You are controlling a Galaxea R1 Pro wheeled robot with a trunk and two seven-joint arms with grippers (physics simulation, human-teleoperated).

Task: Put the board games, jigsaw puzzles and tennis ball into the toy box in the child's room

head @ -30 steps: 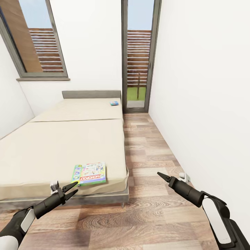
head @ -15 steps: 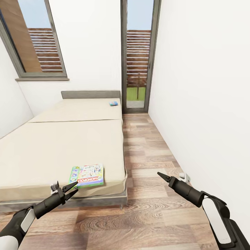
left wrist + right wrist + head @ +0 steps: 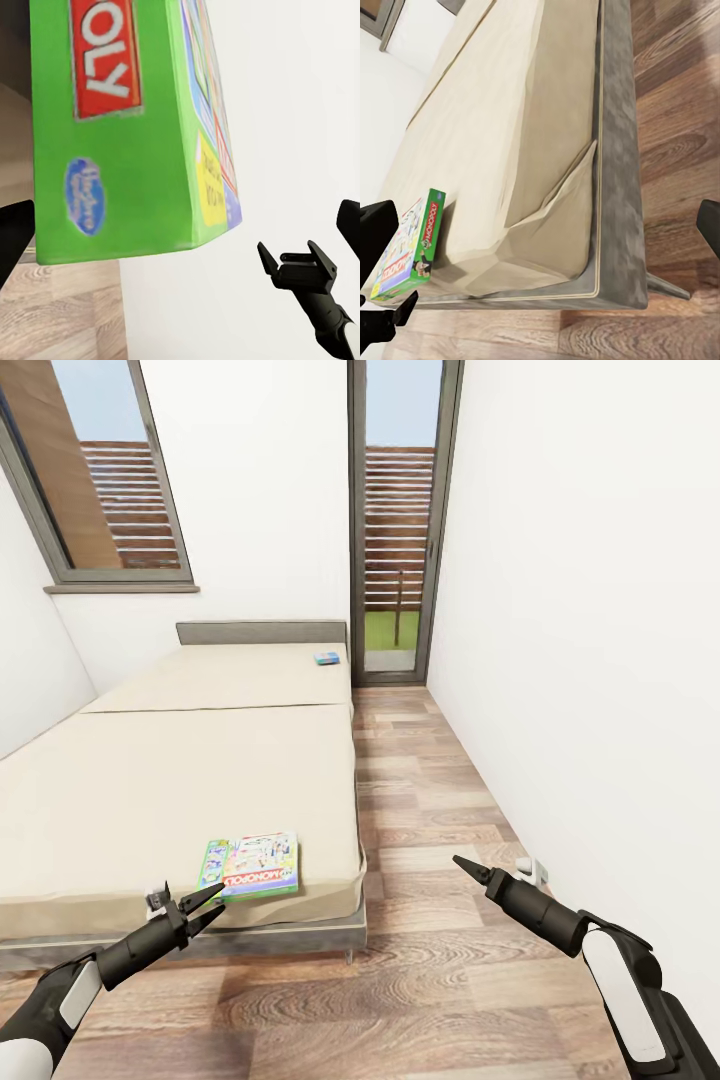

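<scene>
Little change over the last half second; a second back, whole view shifted slightly, so camera/base motion, not the things.

Left gripper (image 3: 202, 907): fingers spread, empty, just short of bed edge, aimed at green game (image 3: 251, 865). Game lying flat near front corner of bed (image 3: 150, 780), sticking out a little over the edge. Blue game (image 3: 326, 657) far off by headboard (image 3: 262, 631), well apart. Right gripper (image 3: 468, 867): over floor (image 3: 430, 810) beside wall; fingers look closed to a point in head view, tips at opposite frame edges in wrist view; cannot tell.

Step in hand, by judgement: approach and grasp green game. Best bet: go in low along mattress, pinch across box's thin edge at near side, lift level. Risk: soft mattress yielding, box sliding away.

Materials: game box rigid, flat, glossy print, green rim, red banner. Mattress beige, matte, creased at corner. Frame grey. Floor wood plank.
</scene>
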